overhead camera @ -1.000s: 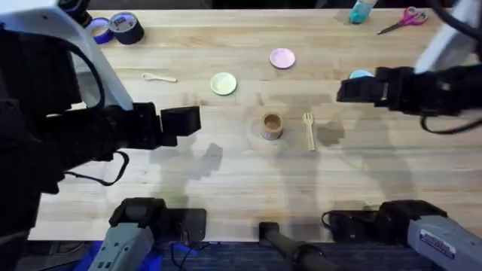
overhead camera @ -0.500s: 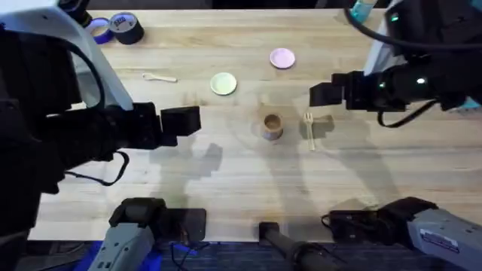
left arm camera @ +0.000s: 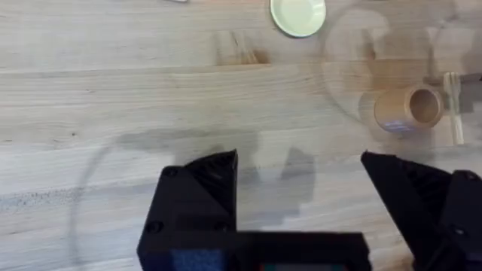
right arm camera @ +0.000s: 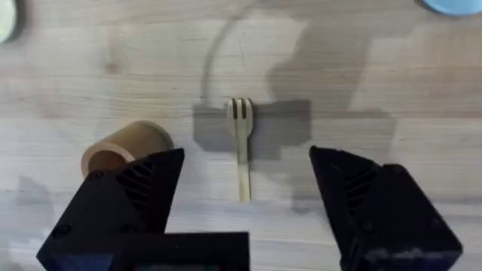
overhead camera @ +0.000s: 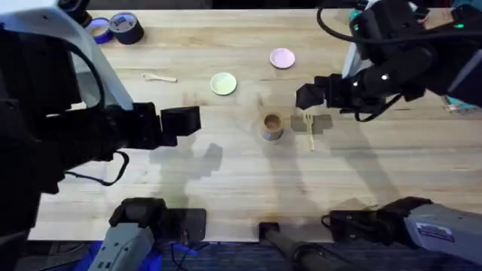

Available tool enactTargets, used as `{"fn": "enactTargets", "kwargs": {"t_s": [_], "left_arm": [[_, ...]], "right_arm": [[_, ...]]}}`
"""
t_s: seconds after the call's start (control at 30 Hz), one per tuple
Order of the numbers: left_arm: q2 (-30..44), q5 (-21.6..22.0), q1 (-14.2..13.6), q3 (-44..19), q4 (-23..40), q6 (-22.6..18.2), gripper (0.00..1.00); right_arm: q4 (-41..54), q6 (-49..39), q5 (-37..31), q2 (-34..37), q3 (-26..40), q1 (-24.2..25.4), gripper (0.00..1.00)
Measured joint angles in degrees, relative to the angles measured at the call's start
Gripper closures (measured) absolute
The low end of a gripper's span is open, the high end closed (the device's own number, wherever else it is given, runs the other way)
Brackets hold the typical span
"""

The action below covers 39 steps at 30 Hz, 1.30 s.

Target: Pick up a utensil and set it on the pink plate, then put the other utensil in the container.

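The pale wooden fork lies flat just right of the brown container, which stands upright at mid table. My right gripper hovers open above the fork's tines; in the right wrist view the fork lies between the spread black fingers, with the container close beside one of them. The pink plate sits farther back. The wooden spoon lies at the back left. My left gripper hangs open over bare wood, left of the container.
A pale yellow plate sits between the spoon and the pink plate. Tape rolls lie at the back left corner. Pink scissors and a teal bottle sit at the back right. A light blue plate edges the right wrist view.
My right arm has moved a little leftward and down, from just right of the fork to a spot over it. The left arm has not moved.
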<state>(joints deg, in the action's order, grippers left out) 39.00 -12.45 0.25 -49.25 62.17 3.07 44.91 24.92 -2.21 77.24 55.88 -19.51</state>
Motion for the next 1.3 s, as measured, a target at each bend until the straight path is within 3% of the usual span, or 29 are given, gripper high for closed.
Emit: {"fn": "enactTargets", "kwargs": {"t_s": [0.17, 0.5, 1.3], "left_arm": [[0.0, 0.0, 0.0, 0.0, 0.0, 0.0, 0.007], [0.0, 0.0, 0.0, 0.0, 0.0, 0.0, 0.007], [0.0, 0.0, 0.0, 0.0, 0.0, 0.0, 0.006]], "right_arm": [[-0.2, 1.9, -0.3, 3.3, 0.0, -0.9, 0.004], [-0.8, 6.4, -5.9, 9.9, 0.0, -8.2, 0.005], [-7.0, 9.8, -4.1, 11.4, -2.3, -8.4, 0.006]]}}
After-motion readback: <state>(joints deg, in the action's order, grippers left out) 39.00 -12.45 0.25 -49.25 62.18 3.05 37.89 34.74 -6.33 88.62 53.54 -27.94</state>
